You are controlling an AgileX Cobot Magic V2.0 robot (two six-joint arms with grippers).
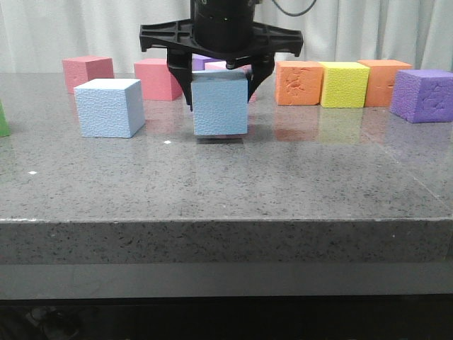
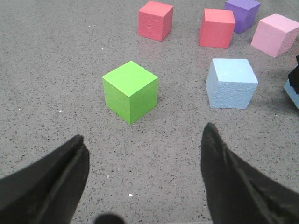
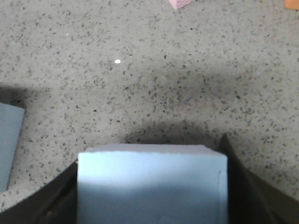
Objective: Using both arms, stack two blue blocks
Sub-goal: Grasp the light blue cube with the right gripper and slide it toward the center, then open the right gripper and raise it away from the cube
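Pebbled foam, likely light and squashy: the right gripper point(image 1: 220, 78) clamped one blue block point(image 1: 220, 106) by opposite faces mid-counter; the other block point(image 1: 110, 107) sat leftward. The left gripper point(image 2: 142, 179) gaped empty.

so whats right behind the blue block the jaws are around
Behind the held blue block, the front view shows slivers of a purple block and a pink block above it. The block and the right gripper cover the rest of them.
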